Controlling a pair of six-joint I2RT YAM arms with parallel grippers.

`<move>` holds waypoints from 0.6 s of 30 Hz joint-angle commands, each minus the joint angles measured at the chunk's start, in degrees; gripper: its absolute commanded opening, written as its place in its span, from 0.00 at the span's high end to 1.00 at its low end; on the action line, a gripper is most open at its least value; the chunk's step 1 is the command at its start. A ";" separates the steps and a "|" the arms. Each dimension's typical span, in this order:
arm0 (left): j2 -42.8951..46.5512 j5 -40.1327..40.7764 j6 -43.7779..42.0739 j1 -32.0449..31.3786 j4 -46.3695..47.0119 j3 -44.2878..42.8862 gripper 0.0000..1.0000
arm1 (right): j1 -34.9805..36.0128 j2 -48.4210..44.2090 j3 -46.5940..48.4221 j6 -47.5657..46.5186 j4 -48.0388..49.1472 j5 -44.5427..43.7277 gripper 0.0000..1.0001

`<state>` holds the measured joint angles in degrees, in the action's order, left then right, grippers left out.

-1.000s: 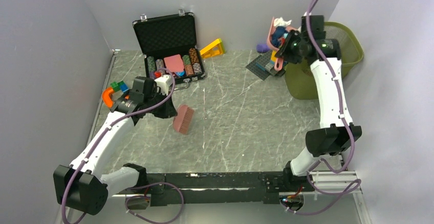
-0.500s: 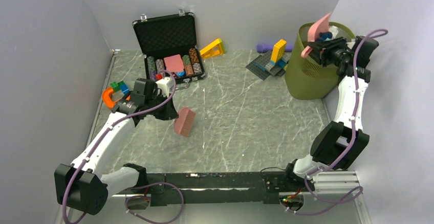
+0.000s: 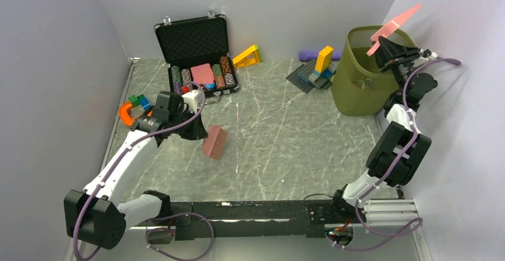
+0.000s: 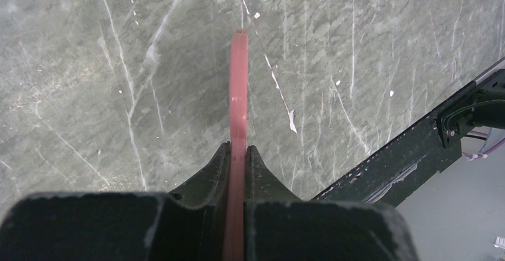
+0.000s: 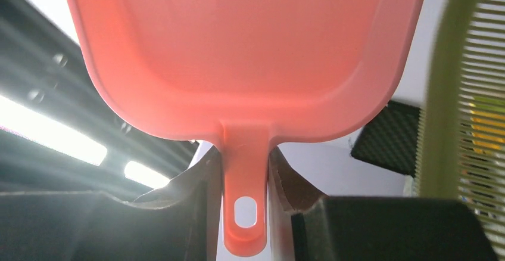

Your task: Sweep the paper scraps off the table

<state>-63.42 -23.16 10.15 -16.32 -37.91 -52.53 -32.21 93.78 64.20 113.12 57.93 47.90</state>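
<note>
My left gripper [image 3: 193,129] is shut on a pink brush [image 3: 214,141] and holds it low over the left part of the grey-green marble table [image 3: 280,148]. In the left wrist view the brush [image 4: 238,94] stands edge-on between my jaws. My right gripper [image 3: 390,49] is shut on the handle of a pink dustpan [image 3: 394,22] and holds it tipped high above the olive mesh bin [image 3: 363,88] at the back right. The dustpan [image 5: 244,52] fills the right wrist view, with the bin's mesh [image 5: 470,124] at the right. No paper scraps show on the table; the bin's inside is hidden.
An open black case [image 3: 199,49] with poker chips stands at the back left. Toy blocks [image 3: 138,101] and an orange arch [image 3: 125,113] lie by the left wall. A yellow wedge [image 3: 247,56], a dark baseplate with blocks [image 3: 311,75] and a purple cylinder [image 3: 309,54] sit along the back.
My right arm swung the dustpan from left of the bin to above it, then tipped it up higher beyond the rim. The scraps seen in the pan earlier no longer show. The left arm barely moved.
</note>
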 commanded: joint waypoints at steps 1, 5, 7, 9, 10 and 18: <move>-0.39 -2.20 -0.79 0.23 1.65 -0.65 1.00 | 0.04 0.78 1.15 24.04 24.62 -3.90 1.00; -0.24 -1.90 -0.84 0.29 1.58 -0.58 1.00 | 0.04 -0.76 -5.10 24.87 27.58 -6.20 1.00; -0.13 -1.71 -0.91 0.24 1.69 -0.47 1.00 | 0.04 -2.58 -10.41 23.98 27.89 -7.44 1.00; -0.06 -1.48 -0.84 0.23 1.64 -0.38 1.00 | 0.04 -3.92 -13.28 21.75 26.77 -6.60 1.00; -0.04 -1.40 -0.79 0.25 1.62 -0.34 1.00 | 0.04 -4.22 -13.71 20.34 25.74 -5.41 1.00; 0.24 0.40 -0.79 0.23 1.35 -0.62 1.00 | 1.19 -6.36 -4.59 7.78 16.70 3.49 1.00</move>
<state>-64.03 -23.09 9.96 -16.32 -37.95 -52.53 -32.01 91.46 52.38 119.42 76.79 46.35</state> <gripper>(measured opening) 0.106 0.312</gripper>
